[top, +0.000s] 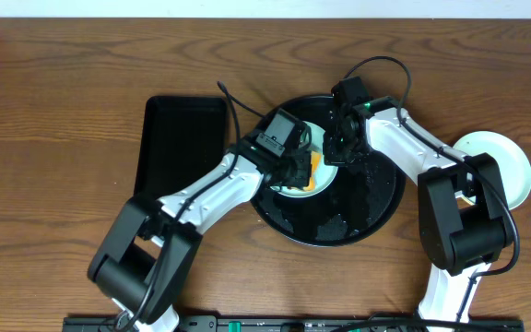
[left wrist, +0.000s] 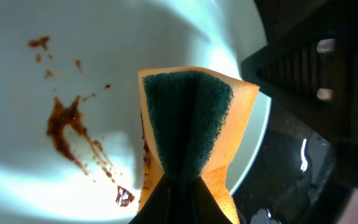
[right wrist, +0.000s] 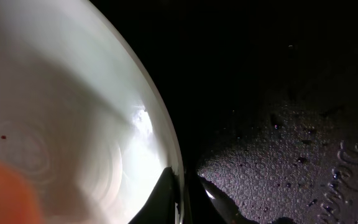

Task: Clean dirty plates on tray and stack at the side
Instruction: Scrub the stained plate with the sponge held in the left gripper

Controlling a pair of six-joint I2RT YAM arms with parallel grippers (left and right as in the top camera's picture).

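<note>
The left hand (left wrist: 182, 190) pinches a sponge (left wrist: 191, 130) on the smeared plate (left wrist: 73, 56), whose rim the right hand (right wrist: 184, 194) grips over the tray (top: 376, 210).

Table log: you have a brown wood-grain tabletop (top: 53, 111) carrying three items directly. A rectangular black tray (top: 181, 138) lies left of centre, a large round black tray with a raised rim (top: 376, 207) sits at centre (droplets on it), and a pale round shallow plate (top: 514, 164) rests at right, apart from both trays.
</note>
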